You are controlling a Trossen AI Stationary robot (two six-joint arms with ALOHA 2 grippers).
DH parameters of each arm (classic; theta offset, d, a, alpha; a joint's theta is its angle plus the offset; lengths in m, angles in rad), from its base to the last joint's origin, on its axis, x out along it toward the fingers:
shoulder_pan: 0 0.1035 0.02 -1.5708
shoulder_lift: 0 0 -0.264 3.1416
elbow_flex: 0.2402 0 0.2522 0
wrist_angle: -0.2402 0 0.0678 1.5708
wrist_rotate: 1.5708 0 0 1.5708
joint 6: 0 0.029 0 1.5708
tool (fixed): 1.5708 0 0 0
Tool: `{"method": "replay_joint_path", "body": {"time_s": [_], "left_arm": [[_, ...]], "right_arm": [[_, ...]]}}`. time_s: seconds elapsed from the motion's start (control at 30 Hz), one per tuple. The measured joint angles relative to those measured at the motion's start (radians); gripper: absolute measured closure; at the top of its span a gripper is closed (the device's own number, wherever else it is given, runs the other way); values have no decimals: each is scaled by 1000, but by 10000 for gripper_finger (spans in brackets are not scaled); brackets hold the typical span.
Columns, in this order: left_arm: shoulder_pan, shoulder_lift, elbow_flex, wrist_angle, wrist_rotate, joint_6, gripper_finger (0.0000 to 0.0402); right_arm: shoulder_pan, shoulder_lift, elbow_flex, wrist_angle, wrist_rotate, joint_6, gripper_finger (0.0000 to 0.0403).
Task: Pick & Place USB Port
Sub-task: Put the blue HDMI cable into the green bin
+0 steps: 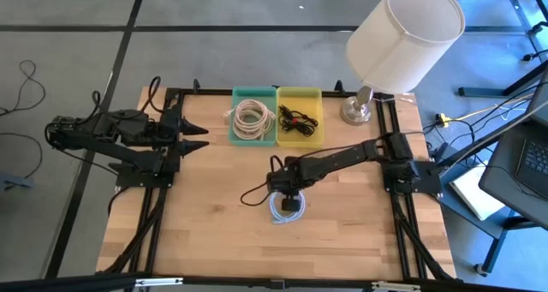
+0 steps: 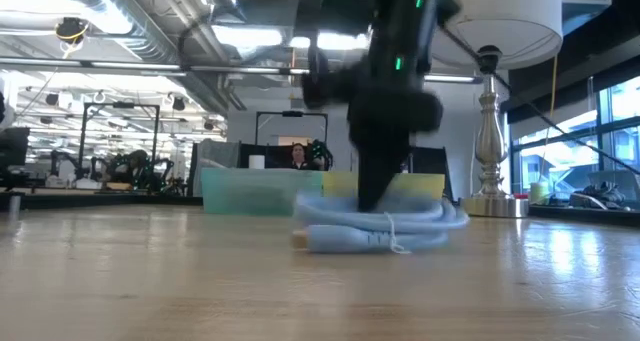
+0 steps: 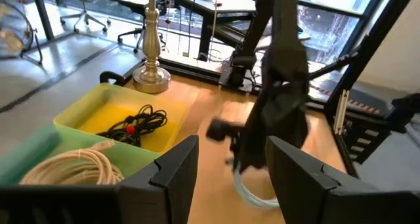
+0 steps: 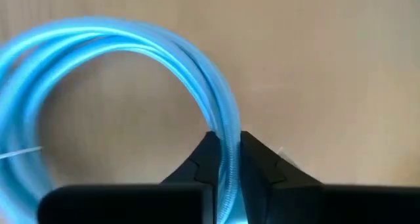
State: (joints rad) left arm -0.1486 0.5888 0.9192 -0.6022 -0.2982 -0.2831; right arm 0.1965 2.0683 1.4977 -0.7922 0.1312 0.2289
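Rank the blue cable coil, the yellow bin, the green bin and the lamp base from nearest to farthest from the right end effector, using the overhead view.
From the right end effector:
1. Blue cable coil: in its grip, on the table's middle.
2. Yellow bin: at the back edge, just beyond the end effector.
3. Green bin: it sits left of the yellow one.
4. Lamp base: right of the yellow one.

Right gripper point(image 4: 224, 159): lowered at mid-table, fingers pinched around a light-blue cable coil point(image 4: 131, 46).
Left gripper point(image 1: 195, 127): parked at table's left edge, fingers apart.
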Motion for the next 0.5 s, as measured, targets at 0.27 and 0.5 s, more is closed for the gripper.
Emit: {"method": "replay_joint_path", "body": {"time_s": [0.27,0.5], "left_arm": [[0,51,0,23,70,-145,229],[14,158,0,343,239,-59,229]], "right_arm": [[39,-168,222,-276,381,52,370],[36,-276,459,-368,646,-6,370]]}}
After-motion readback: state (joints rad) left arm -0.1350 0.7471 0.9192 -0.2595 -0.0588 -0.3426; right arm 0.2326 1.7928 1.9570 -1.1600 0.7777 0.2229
